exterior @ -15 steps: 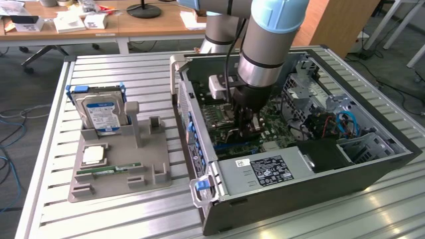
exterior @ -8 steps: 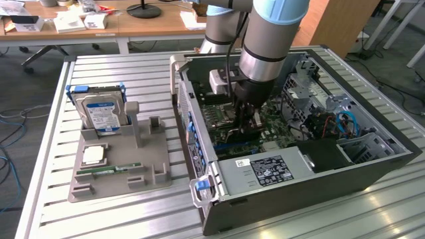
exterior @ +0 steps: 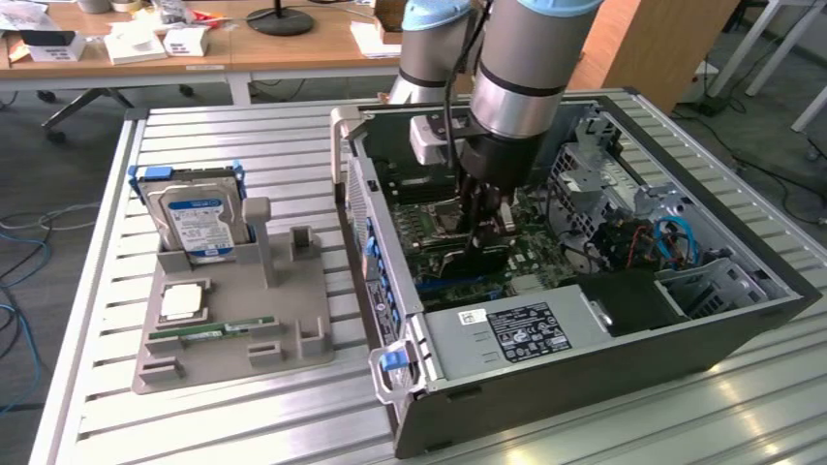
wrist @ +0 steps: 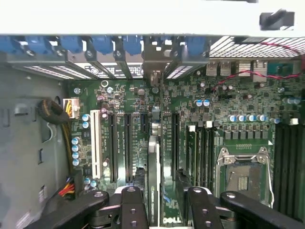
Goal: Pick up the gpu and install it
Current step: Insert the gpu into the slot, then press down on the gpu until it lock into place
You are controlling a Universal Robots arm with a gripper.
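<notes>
The gpu (wrist: 153, 162) stands edge-on in a motherboard slot inside the open computer case (exterior: 723, 329), its silvery bracket end (wrist: 155, 114) toward the case's rear slots. My gripper (wrist: 162, 200) straddles it from above with the jaws open. One finger (wrist: 132, 205) is close beside the card and the other finger (wrist: 200, 205) stands apart from it. In the exterior view the gripper (exterior: 485, 228) reaches down into the case over the motherboard, and the gpu (exterior: 475, 260) shows as a dark card below it.
Left of the case, a grey holder (exterior: 232, 329) carries a silver hard drive (exterior: 194, 218), a processor chip (exterior: 181, 302) and a green memory stick (exterior: 213, 329). Cables (exterior: 672, 237), a power supply (exterior: 517, 334) and the empty processor socket (wrist: 243, 176) crowd the case interior.
</notes>
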